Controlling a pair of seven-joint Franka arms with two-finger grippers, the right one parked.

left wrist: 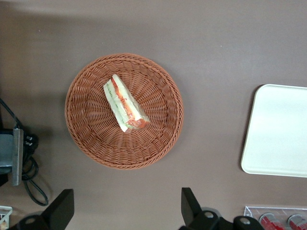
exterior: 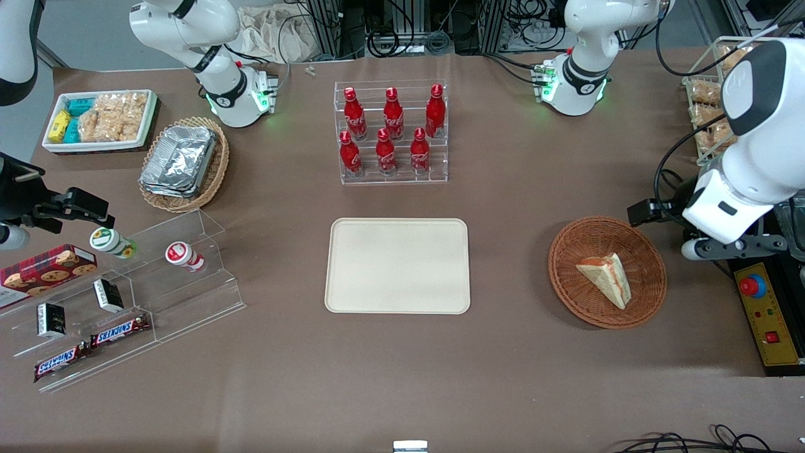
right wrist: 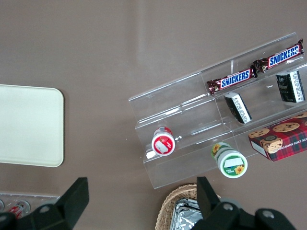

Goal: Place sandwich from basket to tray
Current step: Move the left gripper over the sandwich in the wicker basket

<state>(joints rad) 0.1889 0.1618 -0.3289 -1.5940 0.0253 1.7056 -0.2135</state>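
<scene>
At the right of the front view, the sandwich lies in the wicker basket. The gripper hovers above, fingers wide, empty. A hard squeeze could crush the bread; the tray is well apart.

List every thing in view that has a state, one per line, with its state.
sandwich: lying in the basket, not gripped
basket: upright, holding only the sandwich
tray: flat on the table, nothing on it
gripper: open, above the table beside the basket, holding nothing
cola bottles: six, upright, capped, in the clear rack
foil containers: stacked in the tan wicker basket
Snickers bars: wrapped, lying on the clear stand
</scene>
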